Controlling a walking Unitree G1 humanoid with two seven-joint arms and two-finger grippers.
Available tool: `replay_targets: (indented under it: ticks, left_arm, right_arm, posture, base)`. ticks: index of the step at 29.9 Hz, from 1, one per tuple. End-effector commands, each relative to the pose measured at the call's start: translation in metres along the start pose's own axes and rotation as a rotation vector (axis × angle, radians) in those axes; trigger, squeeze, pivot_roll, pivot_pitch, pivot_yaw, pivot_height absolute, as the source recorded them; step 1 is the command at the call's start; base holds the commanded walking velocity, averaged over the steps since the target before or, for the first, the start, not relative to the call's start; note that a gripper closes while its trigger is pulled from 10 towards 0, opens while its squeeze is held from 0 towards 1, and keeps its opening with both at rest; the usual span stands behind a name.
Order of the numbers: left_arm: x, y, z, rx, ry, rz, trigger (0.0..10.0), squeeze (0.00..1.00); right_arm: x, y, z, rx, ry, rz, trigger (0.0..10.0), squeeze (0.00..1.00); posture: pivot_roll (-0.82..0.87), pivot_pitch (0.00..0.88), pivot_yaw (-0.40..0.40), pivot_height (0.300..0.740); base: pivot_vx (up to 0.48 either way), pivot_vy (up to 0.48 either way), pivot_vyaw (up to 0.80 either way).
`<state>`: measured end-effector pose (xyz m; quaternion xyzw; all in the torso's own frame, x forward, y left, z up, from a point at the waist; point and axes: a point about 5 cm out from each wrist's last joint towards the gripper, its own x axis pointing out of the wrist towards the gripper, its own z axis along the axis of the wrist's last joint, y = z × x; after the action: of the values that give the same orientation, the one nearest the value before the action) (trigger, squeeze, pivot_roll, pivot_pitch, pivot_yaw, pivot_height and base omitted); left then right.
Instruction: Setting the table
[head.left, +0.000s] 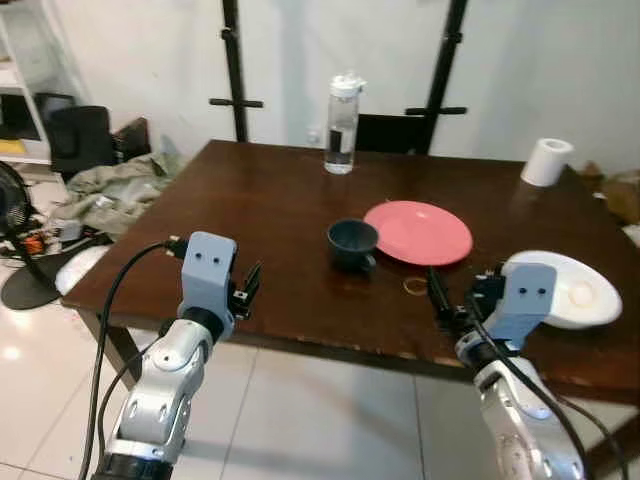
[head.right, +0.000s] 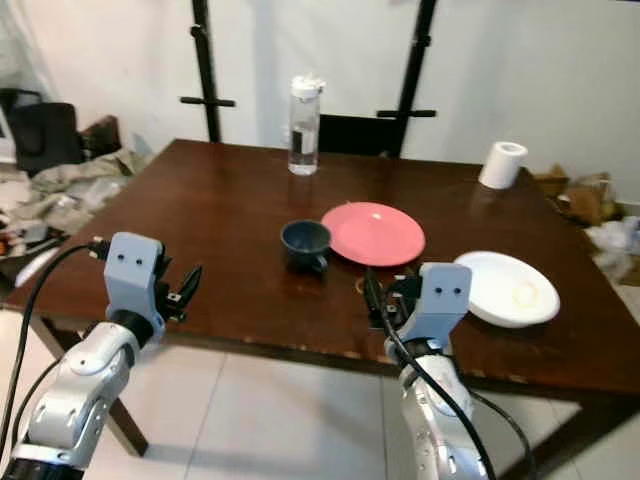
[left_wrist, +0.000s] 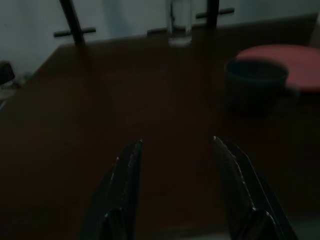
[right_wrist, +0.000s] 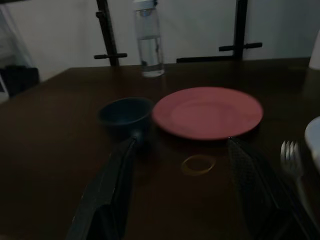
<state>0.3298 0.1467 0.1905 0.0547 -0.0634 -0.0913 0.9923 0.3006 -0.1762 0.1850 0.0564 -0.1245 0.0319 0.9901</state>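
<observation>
A pink plate (head.left: 418, 232) lies on the dark wooden table (head.left: 250, 210), right of its middle. A dark blue cup (head.left: 352, 242) stands just left of the plate. A white dish (head.left: 560, 288) sits near the table's front right edge. A silver fork (right_wrist: 292, 165) lies beside the dish, and a yellow rubber band (head.left: 415, 286) lies in front of the plate. My left gripper (head.left: 248, 285) is open and empty over the front left edge. My right gripper (head.left: 437, 290) is also open and empty, at the front edge facing the plate.
A clear water bottle (head.left: 342, 125) stands at the table's far side and a white paper roll (head.left: 547, 161) at the far right corner. A black chair (head.left: 390, 132) stands behind the table. A fan (head.left: 15, 230) and heaped cloth (head.left: 115, 185) lie on the floor to the left.
</observation>
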Motion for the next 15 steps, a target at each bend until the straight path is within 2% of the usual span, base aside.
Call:
replay_targets:
  ticks: [1,15]
  left_arm:
    - [-0.0017,0.0026,-0.0050,0.004,0.017,0.014,10.0,0.00]
    - [-0.0018,0.0022,-0.0046,0.003,0.015,0.013,10.0,0.00]
  right_arm:
    - [-0.0014,0.0032,-0.0021,0.002,0.014,0.010,10.0,0.00]
    - [-0.0016,0.0041,-0.0020,0.008,0.017,0.016,10.0,0.00]
  posture:
    - [0.05,0.055,0.072,0.740]
    - [0.05,0.059,0.072,0.740]
  base:
    - [-0.349,0.000,0.00]
    - [-0.346,0.000,0.00]
